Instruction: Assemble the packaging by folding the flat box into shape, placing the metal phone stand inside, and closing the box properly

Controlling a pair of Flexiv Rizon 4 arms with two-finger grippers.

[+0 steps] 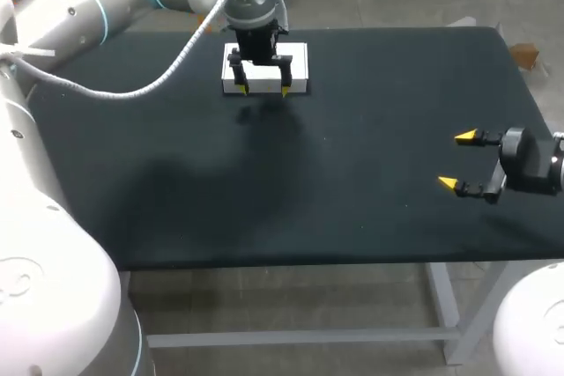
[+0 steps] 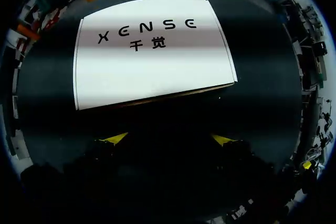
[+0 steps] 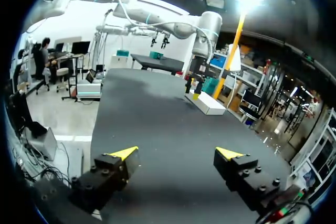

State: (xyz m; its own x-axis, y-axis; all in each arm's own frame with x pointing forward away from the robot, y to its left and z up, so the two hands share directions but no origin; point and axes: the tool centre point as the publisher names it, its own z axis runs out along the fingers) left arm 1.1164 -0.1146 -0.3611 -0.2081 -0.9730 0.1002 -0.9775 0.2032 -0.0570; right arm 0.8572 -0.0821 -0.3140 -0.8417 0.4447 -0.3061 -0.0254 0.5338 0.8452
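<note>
Your left gripper (image 1: pixel 263 91) (image 2: pixel 169 139) has its fingers spread wide apart, with nothing between them. In the left wrist view the two yellow tips sit over dark desk, just short of the near long edge of a white box (image 2: pixel 152 61). From the head view the tips overlap that same edge of the box (image 1: pixel 295 63), and it is hard to tell whether they touch it or hang just above it. The box lies flat and shut toward the far side of the desk (image 1: pixel 352 173), left of the middle, with dark print across its white top and a thin brown line along the near edge. Your left arm (image 1: pixel 106 6) comes in from the far left corner and bends down over the box. Your right gripper (image 1: pixel 456 160) (image 3: pixel 177 153) is well apart from all this, near the right edge of the desk, with its fingers also parted and holding nothing. They point across the desk toward the left, and the right wrist view shows the box (image 3: pixel 208 104) far ahead of them, under the left gripper. Your right arm (image 1: pixel 538 165) enters from the right side.
</note>
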